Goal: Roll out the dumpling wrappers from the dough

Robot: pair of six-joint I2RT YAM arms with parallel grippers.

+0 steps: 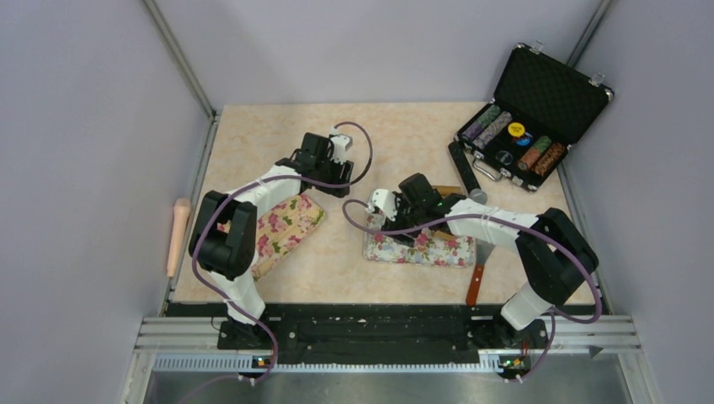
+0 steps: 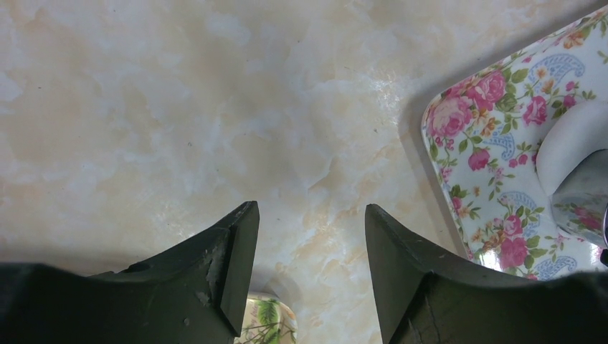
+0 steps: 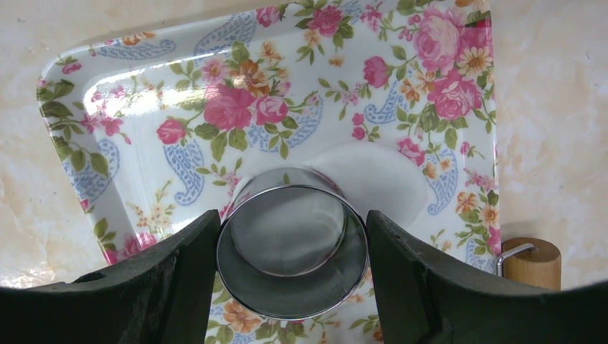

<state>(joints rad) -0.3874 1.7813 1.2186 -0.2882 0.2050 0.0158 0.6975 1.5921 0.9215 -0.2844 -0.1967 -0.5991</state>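
Right wrist view: the metal ring [image 3: 287,302] is clasped by the right gripper [image 3: 292,236] over the floral tray [image 3: 143,107], where one dumpling wrapper [image 3: 376,183] lies flat, partly behind it. The left gripper [image 2: 312,236] is held spread and empty over the table [image 2: 143,107]. Further wrappers are judged outstanding.

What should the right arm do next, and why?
Probably nudge the ring cutter toward the middle of the white dough before pressing: the right gripper holds the cutter over the floral tray, but the dough lies offset, only partly under it.
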